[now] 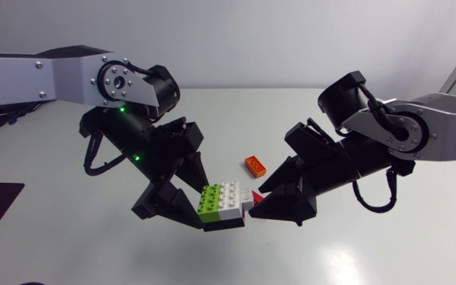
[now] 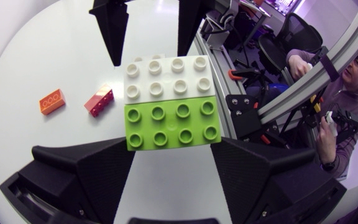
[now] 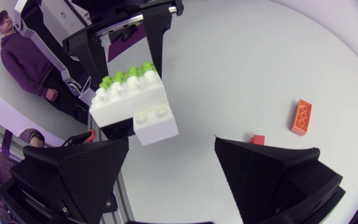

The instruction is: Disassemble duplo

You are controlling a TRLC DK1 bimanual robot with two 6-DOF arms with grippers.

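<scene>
While left gripper pinches the green end of the stack over the table, right gripper sits spread at the stack's 3 o'clock. Orange brick lies at 1 o'clock, red brick nearer.

Jaws of left arm clamped, of right arm spread.

The lime-green brick and the white brick were plain, unpatterned. One loose brick was orange, another red. The surface was pale grey-white. The left hand and right hand were matte black. The left arm and right arm were silver-grey with black joints.
</scene>
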